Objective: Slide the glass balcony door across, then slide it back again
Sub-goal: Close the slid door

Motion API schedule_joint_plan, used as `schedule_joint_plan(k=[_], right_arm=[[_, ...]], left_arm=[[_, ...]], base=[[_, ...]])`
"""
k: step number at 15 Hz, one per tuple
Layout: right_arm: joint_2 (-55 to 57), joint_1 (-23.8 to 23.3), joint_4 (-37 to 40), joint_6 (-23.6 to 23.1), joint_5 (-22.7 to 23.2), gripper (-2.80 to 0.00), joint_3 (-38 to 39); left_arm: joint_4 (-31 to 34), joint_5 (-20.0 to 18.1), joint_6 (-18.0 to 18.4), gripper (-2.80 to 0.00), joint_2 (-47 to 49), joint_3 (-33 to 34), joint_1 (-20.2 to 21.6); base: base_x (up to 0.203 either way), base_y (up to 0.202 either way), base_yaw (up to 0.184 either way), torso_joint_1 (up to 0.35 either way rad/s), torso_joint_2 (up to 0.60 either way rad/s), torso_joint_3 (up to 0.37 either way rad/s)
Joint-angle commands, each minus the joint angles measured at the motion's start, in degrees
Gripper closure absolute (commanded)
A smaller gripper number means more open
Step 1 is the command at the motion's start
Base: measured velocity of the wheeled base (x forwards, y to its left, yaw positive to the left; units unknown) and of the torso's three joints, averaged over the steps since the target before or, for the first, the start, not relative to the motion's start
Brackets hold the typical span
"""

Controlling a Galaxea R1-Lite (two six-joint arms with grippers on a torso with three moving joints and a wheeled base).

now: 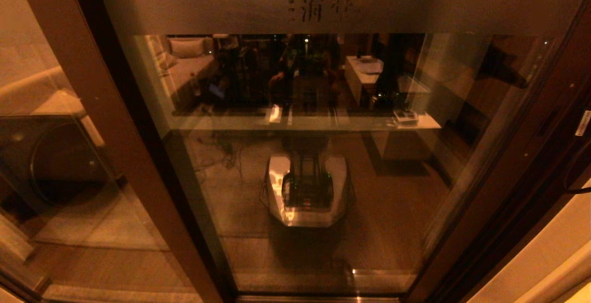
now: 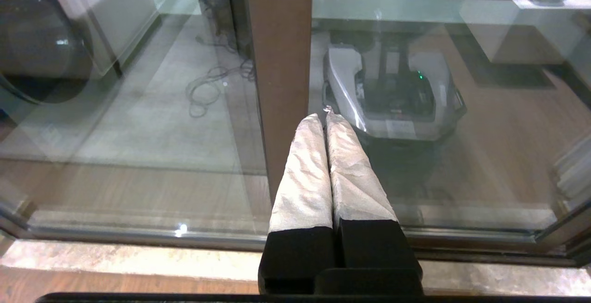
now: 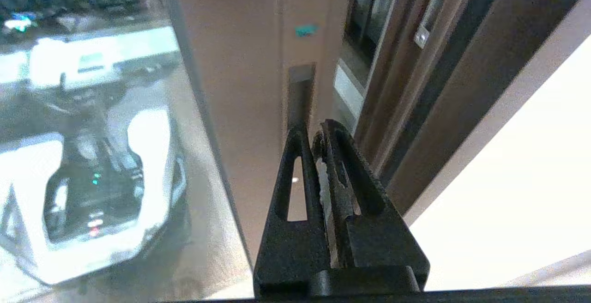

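Observation:
The glass balcony door [image 1: 304,164] fills the head view, with its frosted band and etched characters [image 1: 323,9] across the top and a dark brown frame. Only a bit of my right arm shows there, at the right edge. In the left wrist view my left gripper [image 2: 325,116] is shut, empty, its white-wrapped fingers [image 2: 304,173] pointing at the door's brown left stile [image 2: 281,53], close to it. In the right wrist view my right gripper [image 3: 316,132] is shut on nothing, its black tips just below a recessed pull slot [image 3: 300,90] in the door's right stile [image 3: 249,86].
A plain brown-framed pane [image 1: 55,155] stands left of the door. The metal floor track [image 2: 138,236] and a stone sill [image 2: 115,257] run below. The fixed frame [image 3: 415,86] and a pale wall [image 3: 508,164] lie to the right. My own reflection [image 1: 307,192] shows in the glass.

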Motion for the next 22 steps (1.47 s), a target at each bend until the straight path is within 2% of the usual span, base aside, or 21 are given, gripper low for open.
schedule_joint_plan(k=[1, 4, 6, 14, 22], right_arm=[[1.6, 0.0, 1.2, -0.9, -0.8, 0.0, -1.3], [7.7, 0.3, 5.1, -0.6, -3.5, 0.0, -6.0], [10.3, 0.3, 5.5, 1.3, -3.9, 0.0, -8.2], [10.8, 2.8, 5.3, 3.0, -3.6, 0.0, -8.3], [14.7, 2.2, 5.1, 3.1, -4.2, 0.0, -12.0]], left_arm=[[0.0, 0.0, 0.0, 0.0, 0.0, 0.0, 0.0], [0.0, 0.0, 0.0, 0.0, 0.0, 0.0, 0.0], [0.0, 0.0, 0.0, 0.0, 0.0, 0.0, 0.0], [0.0, 0.0, 0.0, 0.0, 0.0, 0.0, 0.0], [0.0, 0.0, 0.0, 0.0, 0.0, 0.0, 0.0]], base=[[0.0, 0.0, 0.0, 0.0, 0.0, 0.0], [0.0, 0.0, 0.0, 0.0, 0.0, 0.0], [0.0, 0.0, 0.0, 0.0, 0.0, 0.0], [0.0, 0.0, 0.0, 0.0, 0.0, 0.0], [0.0, 0.0, 0.0, 0.0, 0.0, 0.0]])
